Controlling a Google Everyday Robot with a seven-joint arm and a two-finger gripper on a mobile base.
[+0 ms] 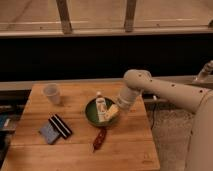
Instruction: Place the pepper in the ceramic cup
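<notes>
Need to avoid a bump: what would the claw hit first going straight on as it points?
Probably the white bottle in the green bowl: the claw sits over the bowl's right side, pointing down-left. Depth is unclear; maybe the bowl first.

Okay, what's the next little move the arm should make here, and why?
Probably shift the gripper toward the table's near edge and slightly left, to hover over the pepper. The gripper hangs over the right rim of the green bowl, while the pepper lies on the wooden table just in front of that bowl. The ceramic cup stands at the far left.
</notes>
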